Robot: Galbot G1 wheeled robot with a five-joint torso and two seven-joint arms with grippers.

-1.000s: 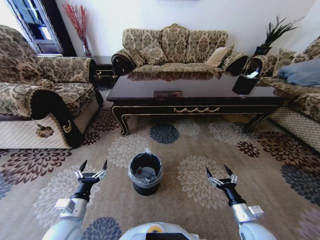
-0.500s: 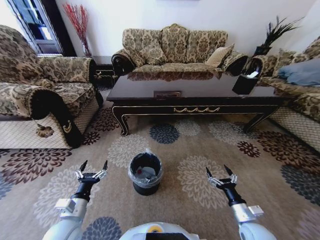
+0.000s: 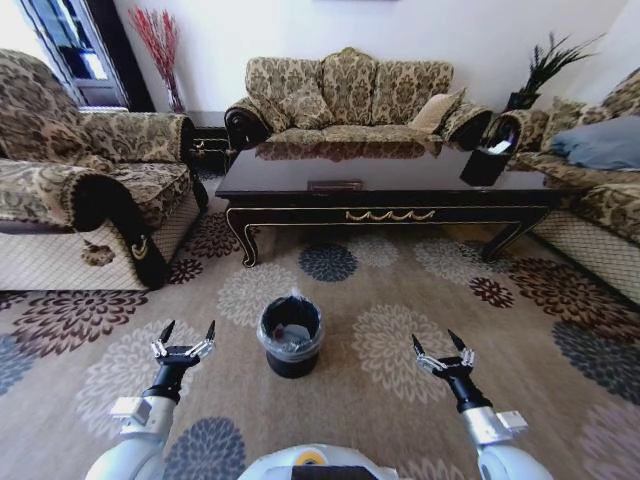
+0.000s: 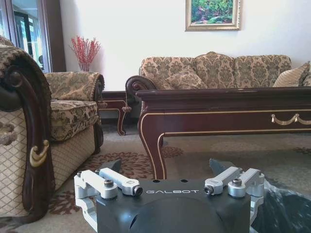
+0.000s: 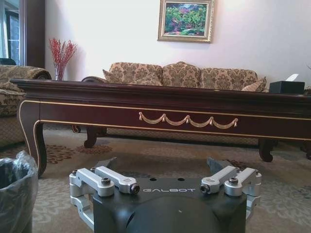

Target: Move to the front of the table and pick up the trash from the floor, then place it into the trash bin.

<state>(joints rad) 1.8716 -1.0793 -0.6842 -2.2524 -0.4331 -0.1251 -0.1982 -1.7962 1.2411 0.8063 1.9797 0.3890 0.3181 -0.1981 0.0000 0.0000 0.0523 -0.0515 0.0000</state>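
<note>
My left gripper (image 3: 187,335) hangs low over the floor (image 3: 400,290) with its two dark fingertips spread wide and nothing between them; my right gripper (image 3: 440,346) hangs the same way on the other side, jaws just as wide and just as bare. Between the two, a little ahead of me, the trash bin (image 3: 291,335) stands upright on the beige flowered carpet, its thin liner bag folded over the rim, nearer my left gripper than my right. Inside it I can make out some pale scraps of trash (image 3: 293,342) against the black wall, though what each piece is I cannot tell. From my right wrist the bin's crinkled liner (image 5: 17,187) sits at the edge, close by. Beyond the bin, well apart from it, the long dark table (image 3: 385,185) runs across my front, its gold scroll ornament (image 5: 188,120) facing me along the front edge, curved legs planted on the carpet.
</note>
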